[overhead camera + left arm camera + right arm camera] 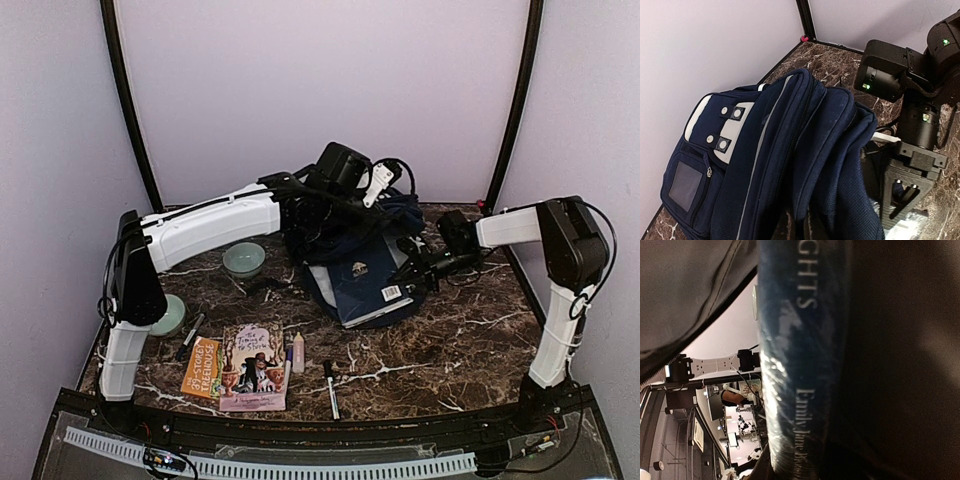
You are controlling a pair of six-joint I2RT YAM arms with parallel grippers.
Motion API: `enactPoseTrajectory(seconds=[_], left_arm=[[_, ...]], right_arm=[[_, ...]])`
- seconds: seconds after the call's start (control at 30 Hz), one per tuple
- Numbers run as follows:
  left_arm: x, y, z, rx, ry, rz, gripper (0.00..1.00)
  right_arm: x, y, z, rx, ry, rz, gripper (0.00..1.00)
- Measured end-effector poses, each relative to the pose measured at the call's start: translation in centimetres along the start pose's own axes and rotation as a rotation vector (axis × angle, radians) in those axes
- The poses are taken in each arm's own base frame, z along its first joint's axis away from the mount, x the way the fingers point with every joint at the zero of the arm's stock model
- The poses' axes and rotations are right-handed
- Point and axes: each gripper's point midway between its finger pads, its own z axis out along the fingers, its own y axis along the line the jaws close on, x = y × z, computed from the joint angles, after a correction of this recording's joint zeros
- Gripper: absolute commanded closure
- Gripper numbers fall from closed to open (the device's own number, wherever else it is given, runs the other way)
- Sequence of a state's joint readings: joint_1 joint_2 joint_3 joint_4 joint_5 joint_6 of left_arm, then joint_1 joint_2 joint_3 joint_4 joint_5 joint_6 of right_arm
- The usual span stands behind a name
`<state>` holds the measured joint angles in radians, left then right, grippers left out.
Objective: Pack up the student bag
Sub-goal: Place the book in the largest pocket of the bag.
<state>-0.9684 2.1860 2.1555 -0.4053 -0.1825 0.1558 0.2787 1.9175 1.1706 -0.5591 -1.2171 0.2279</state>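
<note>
Marble table [460, 350] first: the bag [765, 160] sat toward 12 o'clock from its middle, propped up, mouth gaping toward 6 o'clock. Left arm stretched over from 9 o'clock, w/ the left gripper [348, 185] above the bag's top edge. Its jaws were fully closed, but only its fingertips showed at the bottom edge of its own wrist view, so couldn't tell if fabric was pinched; prob. holding the mouth up, going by how the bag stood. A dark-blue book [362, 283] lay tilted in the mouth, barcode corner toward 5 o'clock; how deep it was, couldn't tell. Right gripper [415, 270] was at the book's 3 o'clock edge, narrow & clamped on it; right wrist view was filled w/ the spine, dark material either side. Step in hand, as I read it: feeding this book into the main compartment, not yet seated. Next move would need a push toward 11 o'clock & down, keeping the book flat so a corner doesn't snag the zip lip, and letting go only once it's well inside. Prob. left to pack: illustrated book [252, 365] & orange book [203, 368] at 7 o'clock. Green bowl [243, 260] sat at 10 o'clock, apart from the bag; a pen [331, 390] lay at 6.
</note>
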Motion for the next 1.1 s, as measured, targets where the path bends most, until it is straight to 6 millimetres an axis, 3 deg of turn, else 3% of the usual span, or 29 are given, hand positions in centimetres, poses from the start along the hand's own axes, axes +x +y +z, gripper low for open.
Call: enactPoseTrajectory(seconds=[0.2,0.37,0.53,0.63,0.73,0.93,1.1], left_arm=[[0.2,-0.4,-0.6,0.022,-0.003,0.002,1.00],[0.7,-1.0,-0.3,0.040,0.005,0.005,1.00],[0.9,-1.1,-0.4,0.047,0.007,0.006,1.00],[1.2,-1.1,-0.6,0.048,0.006,0.006,1.00],[1.4,-1.2,-1.1,0.050,-0.001,0.005,1.00],[1.3,-1.3,-2.0,0.051,-0.025,-0.009,1.00],[1.1,-1.4,-2.7,0.060,-0.048,-0.029,1.00]], right_arm=[[-4.3,-0.2,0.4,-0.005,-0.088,-0.008,1.00],[-7.6,-2.6,1.2,-0.002,-0.131,0.006,1.00],[-8.7,-2.9,1.3,-0.011,-0.158,0.000,0.64],[-9.3,-3.0,0.9,0.034,-0.192,-0.034,0.50],[-9.0,-2.8,0.0,0.129,-0.229,-0.079,0.42],[-6.5,-1.7,-2.4,0.319,-0.261,-0.195,0.39],[-3.5,-2.2,-3.4,0.424,-0.225,-0.261,0.39]])
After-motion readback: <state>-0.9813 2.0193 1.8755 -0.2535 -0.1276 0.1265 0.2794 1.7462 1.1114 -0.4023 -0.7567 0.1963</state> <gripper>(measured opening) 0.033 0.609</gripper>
